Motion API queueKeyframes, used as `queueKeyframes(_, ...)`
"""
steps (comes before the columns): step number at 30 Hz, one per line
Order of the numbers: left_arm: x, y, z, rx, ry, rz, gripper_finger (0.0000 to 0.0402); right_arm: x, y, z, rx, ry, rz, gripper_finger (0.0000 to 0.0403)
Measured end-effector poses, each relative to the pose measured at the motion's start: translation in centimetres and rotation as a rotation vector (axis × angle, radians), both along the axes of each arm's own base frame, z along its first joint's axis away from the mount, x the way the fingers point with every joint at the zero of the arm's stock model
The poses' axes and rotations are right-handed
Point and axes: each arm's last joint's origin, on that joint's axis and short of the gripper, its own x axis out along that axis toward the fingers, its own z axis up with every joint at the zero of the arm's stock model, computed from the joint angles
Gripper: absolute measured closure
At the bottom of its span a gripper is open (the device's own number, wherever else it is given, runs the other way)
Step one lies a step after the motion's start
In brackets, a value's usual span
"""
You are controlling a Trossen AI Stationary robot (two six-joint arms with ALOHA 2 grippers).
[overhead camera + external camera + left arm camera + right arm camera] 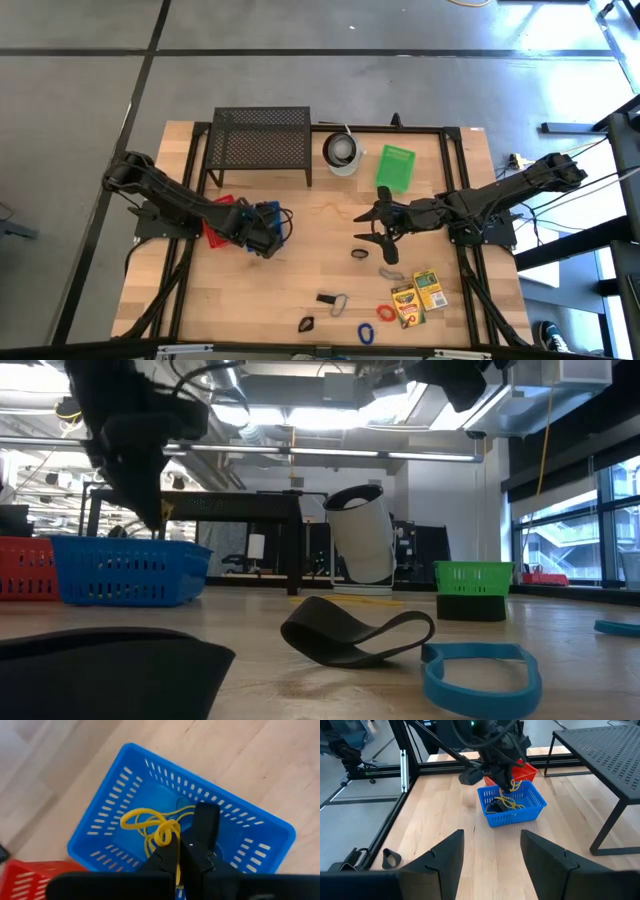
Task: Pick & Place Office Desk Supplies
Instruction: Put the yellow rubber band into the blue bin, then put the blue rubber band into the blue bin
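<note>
- Left wrist view is showing the left pincer [177, 852] hanging over the blue basket [125, 780], its fingers pressed together and pinching a yellow rubber band [165, 832].
- More yellow bands [137, 820] are lying inside that basket, along with a dark item that is too hidden to name.
- High view is placing the blue basket on the left side of the surface [310, 215], just beside a red basket [218, 225].
- Right pincer [372, 232] is hovering near the middle of the surface, fingers spread wide and gripping nothing.
- Two crayon boxes [418, 297] are lying near the right front corner, with a red rubber band [386, 312] and a blue rubber band [365, 332] close by.
- Black and grey bands are sitting loose on the front half of the surface.
- Black mesh rack [262, 140], white cup [344, 152] and green basket [396, 168] are standing along the far side.
</note>
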Motion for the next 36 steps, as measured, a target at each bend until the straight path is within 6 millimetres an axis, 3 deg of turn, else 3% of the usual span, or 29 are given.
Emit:
queueKeyframes(13, 0.1, -0.1, -1.0, -0.029, -0.042, -0.016, 0.0388, 0.0, 0.0, 0.0, 0.021, 0.003, -0.008, 0.0207)
queueKeyframes(26, 0.3, -0.1, -0.7, -0.018, -0.045, -0.025, 0.0278, -0.1, 0.0, -0.4, 0.078, 0.046, -0.026, 0.0207)
queueKeyframes(36, 1.2, -0.4, 1.2, 0.011, -0.067, -0.099, 0.0225, -1.4, -0.4, -2.5, 0.183, 0.303, -0.148, 0.0207)
